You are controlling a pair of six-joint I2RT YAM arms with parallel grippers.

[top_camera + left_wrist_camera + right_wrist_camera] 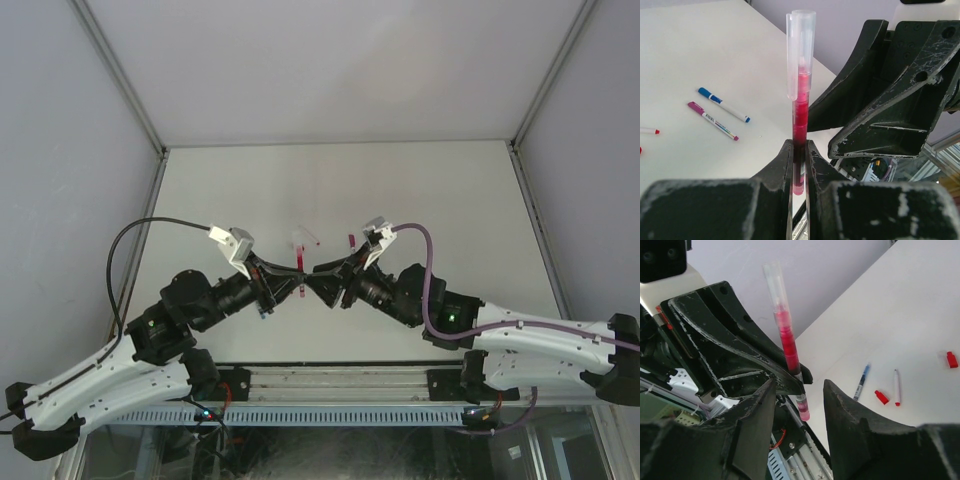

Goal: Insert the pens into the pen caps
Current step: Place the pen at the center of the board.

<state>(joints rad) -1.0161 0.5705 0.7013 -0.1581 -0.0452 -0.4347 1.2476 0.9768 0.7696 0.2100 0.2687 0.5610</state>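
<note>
A white table (400,200) is lying inside an enclosure of pale grey walls (60,120), with both arms meeting over its near middle.

The left gripper (799,145) is pinching a red pen (800,115) near one end of its barrel, with both jaws pressed flat against it. The pen is pointing level towards the back of the table, and its near end is showing just in front of the grip. A clear cap (801,40) with a clip is sitting over the pen's far end.

The right gripper (799,384) is facing the left one, nose to nose. Its jaws are standing spread, one on each side of the pen's near end, with a gap showing on both sides.

Loose items are resting on the table beyond the grippers:
- In the left wrist view, a blue pen (722,105) and a magenta pen (712,120) are lying side by side, almost parallel, and a red-tipped pen (649,131) is showing at the left edge.
- In the right wrist view, one red cap (881,397) is lying between a blue pen and a red-tipped pen.
- A second red cap (952,359) is lying well apart, at the right edge.
</note>
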